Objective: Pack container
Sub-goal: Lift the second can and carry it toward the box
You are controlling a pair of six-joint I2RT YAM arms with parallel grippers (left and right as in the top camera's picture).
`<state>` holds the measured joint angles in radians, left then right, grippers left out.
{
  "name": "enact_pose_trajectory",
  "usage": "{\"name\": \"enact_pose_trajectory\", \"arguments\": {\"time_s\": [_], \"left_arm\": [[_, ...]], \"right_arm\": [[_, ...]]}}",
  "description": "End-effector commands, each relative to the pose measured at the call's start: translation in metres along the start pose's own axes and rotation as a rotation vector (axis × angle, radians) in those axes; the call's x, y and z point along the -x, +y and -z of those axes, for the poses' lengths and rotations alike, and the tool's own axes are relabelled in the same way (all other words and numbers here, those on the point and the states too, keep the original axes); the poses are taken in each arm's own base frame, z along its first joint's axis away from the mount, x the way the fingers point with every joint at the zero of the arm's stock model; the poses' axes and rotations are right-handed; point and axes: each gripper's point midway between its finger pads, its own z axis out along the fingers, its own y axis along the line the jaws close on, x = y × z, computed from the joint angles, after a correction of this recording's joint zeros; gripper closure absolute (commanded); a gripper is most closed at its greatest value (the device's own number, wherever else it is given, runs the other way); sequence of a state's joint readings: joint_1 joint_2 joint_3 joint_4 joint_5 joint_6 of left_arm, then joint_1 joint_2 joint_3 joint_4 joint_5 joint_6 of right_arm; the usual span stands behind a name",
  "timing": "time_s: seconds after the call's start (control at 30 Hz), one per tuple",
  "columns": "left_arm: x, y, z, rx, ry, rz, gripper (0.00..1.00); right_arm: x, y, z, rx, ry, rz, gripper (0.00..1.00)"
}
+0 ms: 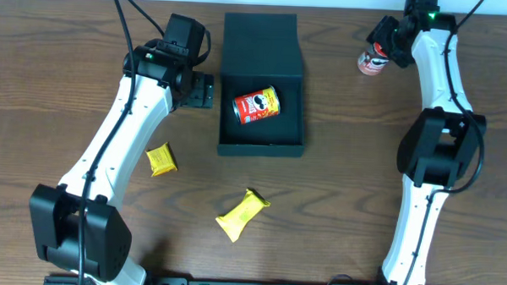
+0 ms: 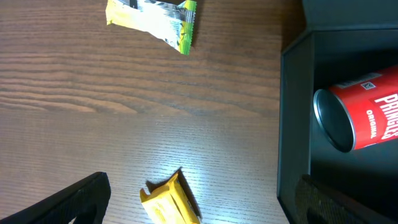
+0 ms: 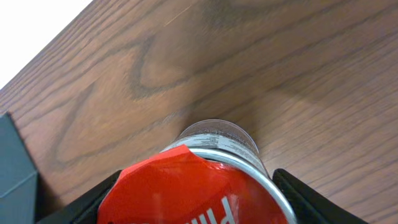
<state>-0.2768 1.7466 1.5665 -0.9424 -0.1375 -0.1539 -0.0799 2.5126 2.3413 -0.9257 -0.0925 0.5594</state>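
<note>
The right gripper (image 3: 198, 179) has its jaws set against opposite sides of a red snack can (image 3: 186, 196), which appears gripped and tilted, clear lid end toward the table (image 1: 336, 205). It is well to the right of the container (image 1: 275, 133). A grasp across the body suits a carry into the box. The left gripper (image 2: 202, 183) has its jaws wide and empty just beside the container's left wall, clear of the opening. The container sits mid-table toward the rear, lid flap (image 1: 261, 41) open, with a second can (image 1: 256, 105) lying inside. Two yellow packets (image 1: 161, 160) (image 1: 241, 214) lie unpacked in front.

Dark teal-black container (image 1: 260, 149), red can (image 1: 256, 106), yellow packet (image 1: 161, 160), woodgrain table (image 1: 336, 205).
</note>
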Motion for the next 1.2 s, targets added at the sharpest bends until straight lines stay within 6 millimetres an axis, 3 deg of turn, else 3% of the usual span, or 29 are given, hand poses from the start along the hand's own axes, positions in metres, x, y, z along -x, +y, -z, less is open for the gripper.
{"name": "enact_pose_trajectory", "arguments": {"time_s": [0.0,0.27,0.47,0.7,0.83,0.93,1.17], "left_arm": [[0.001,0.0,-0.001,0.002,0.007,0.007,0.05],[-0.002,0.001,-0.001,0.005,0.019,0.005,0.04],[-0.004,0.001,-0.001,0.006,0.025,0.003,0.05],[-0.004,0.001,-0.001,0.006,0.026,0.004,0.05],[-0.004,0.001,-0.001,0.006,0.026,0.004,0.05],[-0.004,0.001,-0.001,0.006,0.027,0.003,0.05],[-0.009,0.001,-0.001,0.003,0.047,0.0,0.04]], "right_arm": [[-0.026,0.025,-0.003,0.084,0.092,0.01,0.31],[-0.07,0.064,0.006,0.199,0.244,0.021,0.3],[-0.085,0.072,0.023,0.221,0.309,0.023,0.32],[-0.084,0.08,0.069,0.254,0.305,0.066,0.29],[-0.093,0.085,0.1,0.286,0.343,0.063,0.29],[-0.105,0.093,0.125,0.347,0.404,0.068,0.29],[-0.145,0.096,0.149,0.397,0.587,0.079,0.3]]}}
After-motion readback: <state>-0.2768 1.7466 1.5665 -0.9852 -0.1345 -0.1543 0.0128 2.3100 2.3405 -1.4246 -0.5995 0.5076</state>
